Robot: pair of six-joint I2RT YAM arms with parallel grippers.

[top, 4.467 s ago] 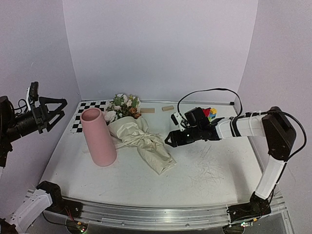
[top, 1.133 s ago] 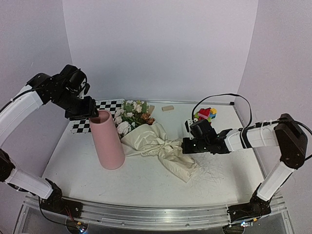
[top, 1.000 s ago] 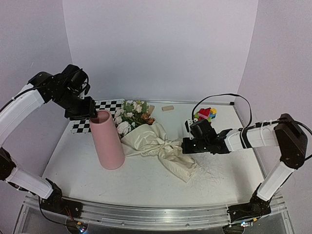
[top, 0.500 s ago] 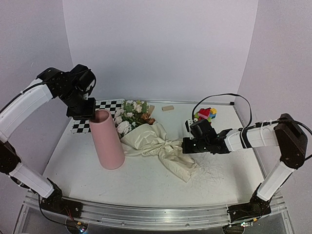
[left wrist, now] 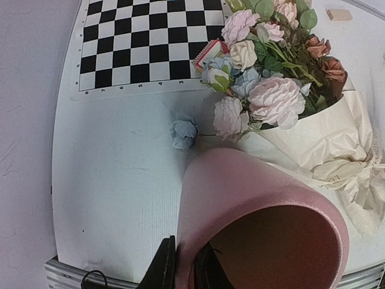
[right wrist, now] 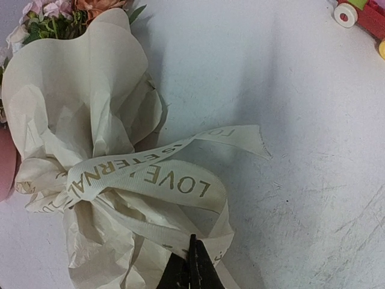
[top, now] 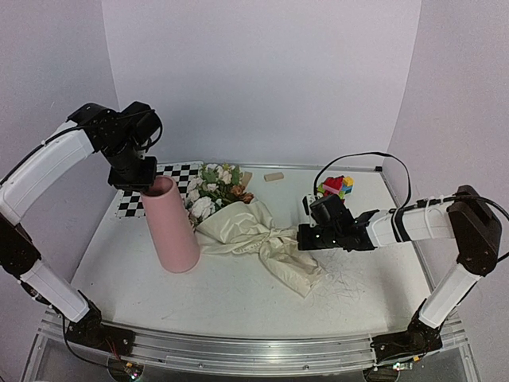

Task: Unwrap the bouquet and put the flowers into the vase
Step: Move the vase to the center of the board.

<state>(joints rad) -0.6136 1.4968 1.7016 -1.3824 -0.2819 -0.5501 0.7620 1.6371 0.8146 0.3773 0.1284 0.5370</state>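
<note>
The pink vase (top: 170, 229) stands left of centre and leans, its mouth tipped toward the back left. My left gripper (top: 145, 185) is shut on its rim, one finger outside the wall and one inside (left wrist: 185, 266). The bouquet (top: 253, 231) lies on its side to the right of the vase (left wrist: 252, 186), still in cream paper (left wrist: 328, 150). Its flowers (left wrist: 264, 96) point to the back. A printed ribbon (right wrist: 150, 174) ties the wrap at the middle. My right gripper (right wrist: 192, 260) is shut on a loop of that ribbon, low over the table (top: 303, 237).
A checkerboard mat (top: 173, 170) lies behind the vase, with a small red-edged card (left wrist: 210, 54) at its edge. One loose pale blue bloom (left wrist: 183, 132) rests on the table beside the vase. A toy-brick block (top: 337, 186) and a wooden block (top: 274, 177) sit at the back.
My left gripper has closed onto the vase rim, and the vase now leans toward the back left. The right arm and the bouquet have not moved.
</note>
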